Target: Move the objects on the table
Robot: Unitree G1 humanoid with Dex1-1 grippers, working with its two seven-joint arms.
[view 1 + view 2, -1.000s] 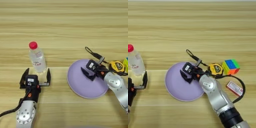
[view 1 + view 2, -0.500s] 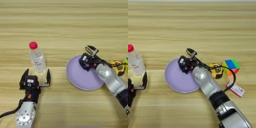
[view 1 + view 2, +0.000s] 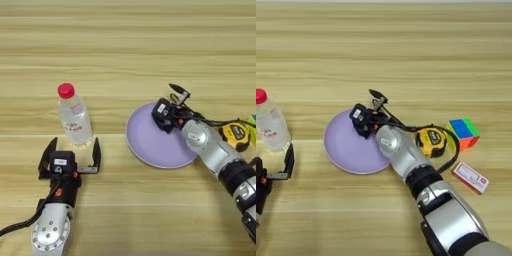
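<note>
Pale plank-grained table [image 3: 125,40]. Round, smooth lavender plate [image 3: 150,142]; right gripper [image 3: 165,116] at its 12 o'clock rim, grip unclear. Left gripper [image 3: 71,156] spread wide.

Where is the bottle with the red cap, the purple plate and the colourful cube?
Bottle [image 3: 75,117], left eye view, on its clear body.
Purple plate [image 3: 346,150], right eye view, on its bare middle.
Colourful cube [image 3: 463,132], right eye view, on its top face.
</note>
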